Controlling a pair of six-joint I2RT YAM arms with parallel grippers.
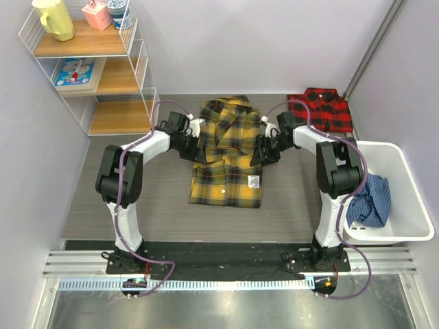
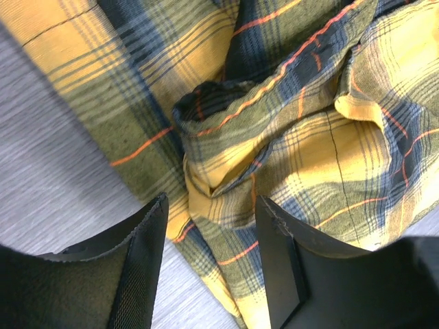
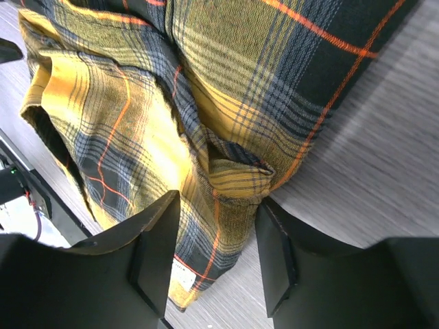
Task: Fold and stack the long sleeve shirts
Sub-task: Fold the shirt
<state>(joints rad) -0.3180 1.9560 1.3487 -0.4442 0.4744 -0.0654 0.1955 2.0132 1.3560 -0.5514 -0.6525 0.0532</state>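
The yellow plaid long sleeve shirt lies partly folded mid-table, collar toward the back. The red-and-black shirt lies folded at the back right. My left gripper is at the yellow shirt's left edge. In the left wrist view that gripper stands open, straddling a bunched sleeve fold, with bare table beside its left finger. My right gripper is at the shirt's right edge. In the right wrist view it stands open around a folded cuff, its right finger close against the cloth.
A white bin with a blue cloth in it stands at the right. A wire shelf with small items occupies the back left corner. Grey walls close in the table on three sides.
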